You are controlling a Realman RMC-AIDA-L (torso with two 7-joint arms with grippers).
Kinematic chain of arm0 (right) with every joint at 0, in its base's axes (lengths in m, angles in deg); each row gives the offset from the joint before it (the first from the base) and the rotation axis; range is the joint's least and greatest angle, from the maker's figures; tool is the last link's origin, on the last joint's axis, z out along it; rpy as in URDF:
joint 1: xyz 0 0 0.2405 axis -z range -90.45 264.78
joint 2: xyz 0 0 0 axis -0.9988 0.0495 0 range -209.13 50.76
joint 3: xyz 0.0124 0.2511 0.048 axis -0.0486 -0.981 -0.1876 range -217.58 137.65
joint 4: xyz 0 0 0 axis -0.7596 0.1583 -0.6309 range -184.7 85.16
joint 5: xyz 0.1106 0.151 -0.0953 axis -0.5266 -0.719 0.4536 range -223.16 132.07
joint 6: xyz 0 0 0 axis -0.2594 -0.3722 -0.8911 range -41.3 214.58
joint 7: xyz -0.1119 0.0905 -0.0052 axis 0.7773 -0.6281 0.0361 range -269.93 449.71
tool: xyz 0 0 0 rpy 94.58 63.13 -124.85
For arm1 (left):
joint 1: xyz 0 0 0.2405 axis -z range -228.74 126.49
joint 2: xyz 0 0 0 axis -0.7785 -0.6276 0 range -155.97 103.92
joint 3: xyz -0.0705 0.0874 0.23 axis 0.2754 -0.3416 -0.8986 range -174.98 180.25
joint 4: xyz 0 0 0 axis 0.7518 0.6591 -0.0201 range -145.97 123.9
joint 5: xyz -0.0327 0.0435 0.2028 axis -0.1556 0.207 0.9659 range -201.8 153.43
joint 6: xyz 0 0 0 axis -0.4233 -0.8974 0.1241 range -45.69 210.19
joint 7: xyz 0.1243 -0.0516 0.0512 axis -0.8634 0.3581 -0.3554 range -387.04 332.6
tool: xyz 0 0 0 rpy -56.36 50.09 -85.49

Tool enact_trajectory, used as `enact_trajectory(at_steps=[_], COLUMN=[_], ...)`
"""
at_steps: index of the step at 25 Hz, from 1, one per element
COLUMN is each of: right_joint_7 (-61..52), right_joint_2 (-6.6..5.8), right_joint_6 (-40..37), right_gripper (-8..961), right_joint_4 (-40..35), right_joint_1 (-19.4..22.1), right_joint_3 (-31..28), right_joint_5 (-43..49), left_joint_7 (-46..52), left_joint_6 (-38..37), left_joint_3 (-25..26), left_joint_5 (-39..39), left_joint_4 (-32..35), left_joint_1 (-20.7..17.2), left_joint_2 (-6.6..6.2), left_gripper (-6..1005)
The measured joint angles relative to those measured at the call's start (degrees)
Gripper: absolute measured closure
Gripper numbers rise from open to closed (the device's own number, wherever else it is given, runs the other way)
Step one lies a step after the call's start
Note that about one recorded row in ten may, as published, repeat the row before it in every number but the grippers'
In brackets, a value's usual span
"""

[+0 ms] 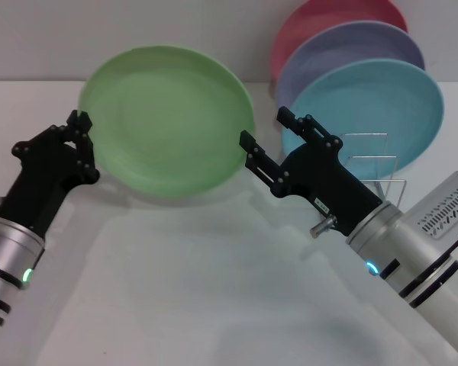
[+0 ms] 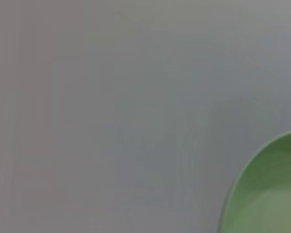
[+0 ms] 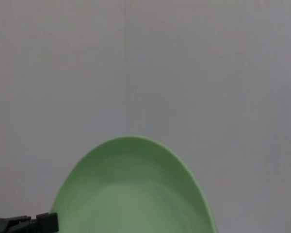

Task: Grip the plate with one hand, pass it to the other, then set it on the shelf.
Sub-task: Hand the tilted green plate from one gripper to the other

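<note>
Left gripper (image 1: 82, 128) pinches the plate (image 1: 168, 118) rim, presenting its far edge to the spread right gripper (image 1: 265, 128) for handover.

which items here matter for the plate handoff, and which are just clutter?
In play:
green plate, held up off the table
left gripper, shut on the plate's rim
right gripper, open beside the opposite rim
wire shelf

Bystanders:
blue plate, lavender plate and pink plate, standing in the shelf
</note>
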Motion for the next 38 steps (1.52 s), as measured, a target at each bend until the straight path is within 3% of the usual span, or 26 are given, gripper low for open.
enact_trajectory(at_steps=[5,6,10,16,31,38], right_joint_7=[0.01,0.01,0.01,0.01,0.0,0.01], right_joint_2=[0.0,0.0,0.0,-0.14,-0.36,-0.29], right_joint_6=[0.71,1.26,1.52,3.38,6.92,8.03], right_gripper=[272,272,272,272,273,273], right_joint_4=[-0.01,-0.1,-0.32,-0.66,-0.82,-0.84], right_joint_1=[-0.16,-0.34,-0.57,-1.06,-3.2,-3.77], right_joint_3=[-0.07,-0.17,-0.21,-1.76,-2.13,-2.05], right_joint_5=[-0.42,-0.52,-0.53,-0.53,-0.11,-0.09], left_joint_7=[-7.05,-10.4,-12.06,-22.88,-38.05,-39.66], left_joint_6=[1.84,2.13,2.18,2.62,2.48,1.74], left_joint_3=[-4.95,-8.23,-10.16,-16.19,-23.58,-24.4], left_joint_5=[-6.69,-11.13,-14.58,-26.39,-41.68,-42.86], left_joint_4=[3.7,5.46,6.29,11.53,19.02,20.41], left_joint_1=[-1.33,-1.96,-2.24,-3.93,-5.39,-6.23], left_joint_2=[-0.01,-0.01,-0.01,-0.01,-0.01,-0.01], left_gripper=[969,969,969,969,969,968])
